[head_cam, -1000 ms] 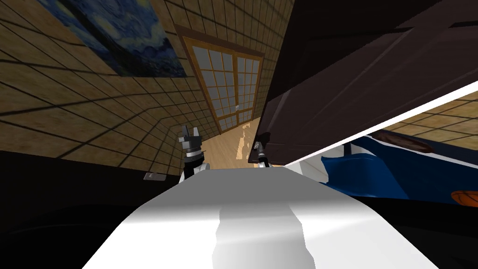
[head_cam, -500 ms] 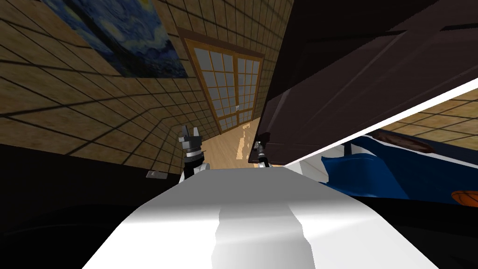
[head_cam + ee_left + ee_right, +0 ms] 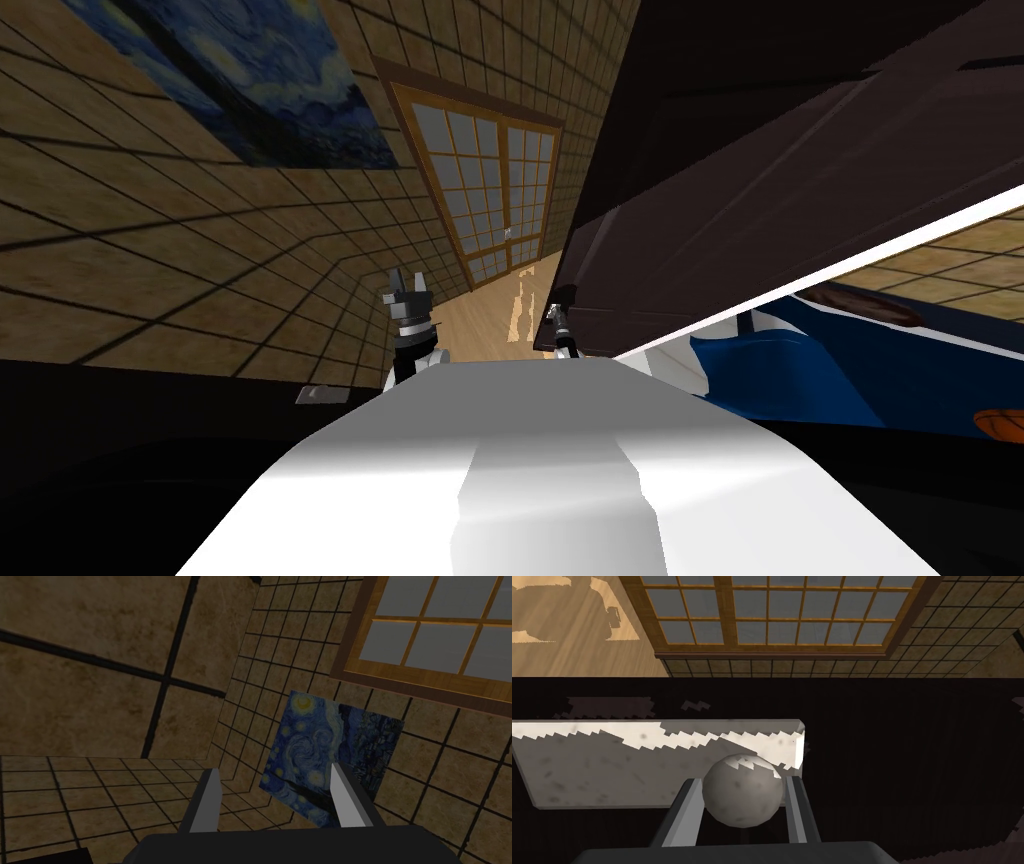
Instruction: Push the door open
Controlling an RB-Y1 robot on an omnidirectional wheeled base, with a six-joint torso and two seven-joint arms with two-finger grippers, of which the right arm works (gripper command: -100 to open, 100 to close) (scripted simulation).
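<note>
Fingers of the right gripper (image 3: 742, 780) pinch a round, mottled grey knob (image 3: 743, 798) from both sides, against a pale plate (image 3: 602, 768) on the dark door (image 3: 760, 200) at the right. The left gripper (image 3: 275, 776), raised by the tiled wall (image 3: 200, 260), has its fingers spread apart.

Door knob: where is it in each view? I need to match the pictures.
Head view: at the right gripper, by the dark door's lower edge; too small to make out.
Left wrist view: not in it.
Right wrist view: knob, a grey ball clamped between the fingers, before a pale plate.
Shared landmark: the lattice window, in all three.
</note>
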